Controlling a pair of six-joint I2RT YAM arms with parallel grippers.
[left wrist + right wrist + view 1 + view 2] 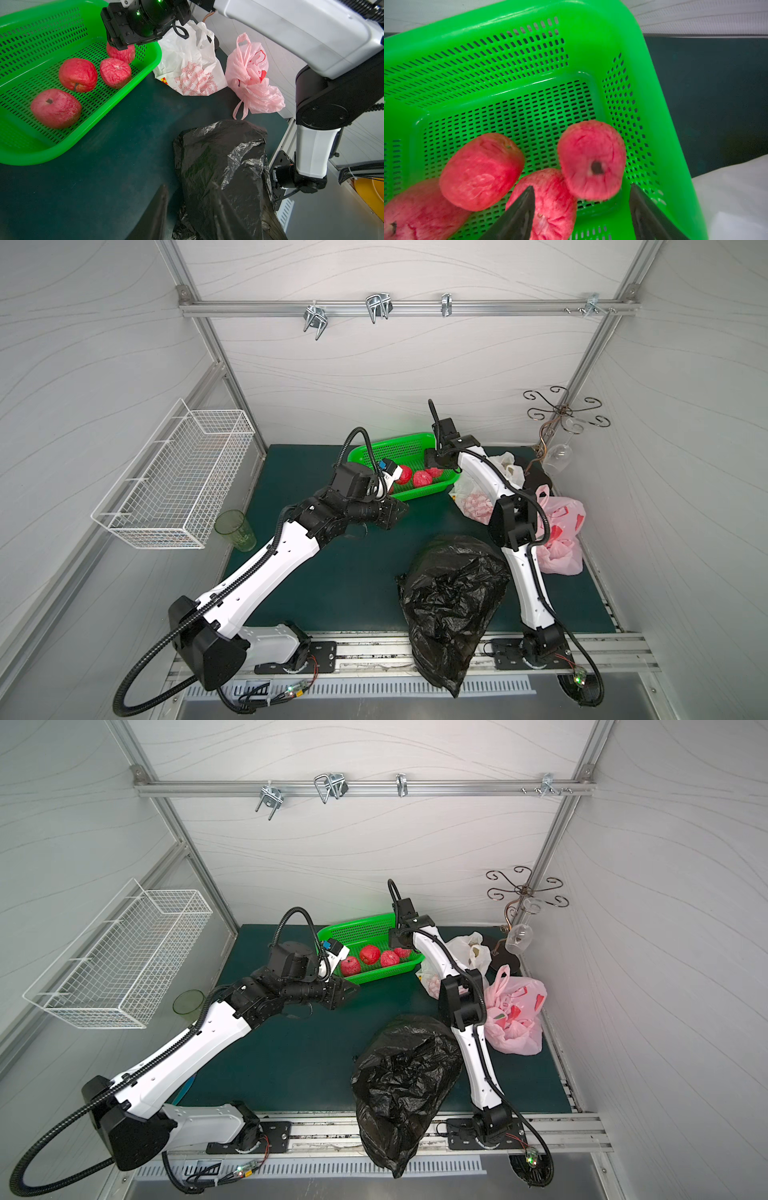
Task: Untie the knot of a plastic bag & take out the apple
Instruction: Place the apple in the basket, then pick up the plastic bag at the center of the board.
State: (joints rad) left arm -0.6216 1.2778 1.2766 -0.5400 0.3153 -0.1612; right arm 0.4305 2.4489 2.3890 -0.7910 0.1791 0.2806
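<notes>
Black bag (453,597): crumpled on the dark green mat (353,580) at the front edge, well apart from both sets of jaws; in the left wrist view it lies beyond that gripper's fingers.
Left gripper (189,185): jaws partly apart with nothing between them, above the mat just outside the near rim of the green basket (62,20).
Right gripper (581,185): jaws wide apart inside the basket, clamped on nothing.
Apple (591,160): blurred, just ahead of the gap between the right jaws, touching neither finger, near the basket's end wall.
Other apples (481,172): three in the basket beside the right jaws, one partly behind a finger.
White bag (191,68): on the mat just outside the basket, near the right jaws.
Pink bag (253,83): beside the white one, farther from both jaws.
</notes>
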